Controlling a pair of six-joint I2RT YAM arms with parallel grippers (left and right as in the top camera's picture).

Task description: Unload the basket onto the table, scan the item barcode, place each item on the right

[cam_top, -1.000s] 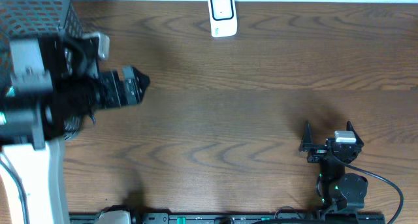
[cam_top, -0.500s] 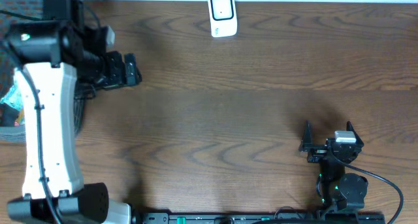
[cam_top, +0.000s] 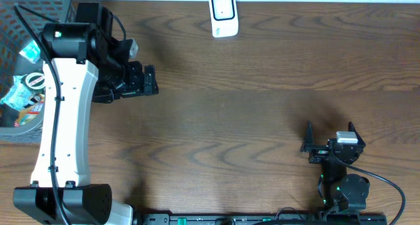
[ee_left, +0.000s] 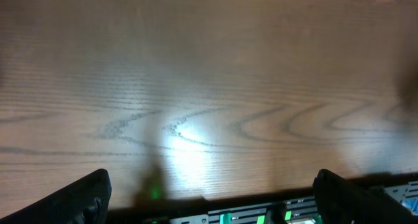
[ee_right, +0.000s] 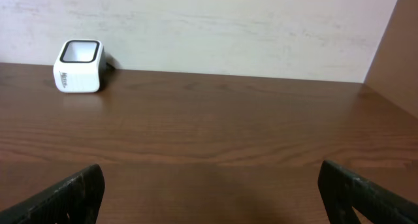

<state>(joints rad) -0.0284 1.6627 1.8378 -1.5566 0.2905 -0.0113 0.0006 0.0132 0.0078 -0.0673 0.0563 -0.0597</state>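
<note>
Dark wood grain runs across the table (cam_top: pixel 236 140), and along its near edge a black rail (cam_top: pixel 249 219) shows small green lights. Just beyond the rail, on the right side, the right pincer (cam_top: pixel 329 129) sits low by its base. Both its fingers are spread wide with nothing between them, and its own camera shows only bare table in the gap.

The white-shelled left arm (cam_top: pixel 62 133) rises from the near left corner and reaches toward the far left. The left pincer (cam_top: pixel 151 81) hangs over bare wood just right of a grey wire basket (cam_top: pixel 39 8), jaws wide apart and empty. In its wrist view the two dark fingertips (ee_left: pixel 81 198) frame a patch of glare on the table.

The basket stands at the far left corner. The items (cam_top: pixel 23 94), colourful packets, lie inside it, partly hidden by the arm, and no barcode can be made out. At the far edge, near the middle, the white scanner (cam_top: pixel 223 15) sits close to the pale wall (ee_right: pixel 228 28), well apart from both pincers.
</note>
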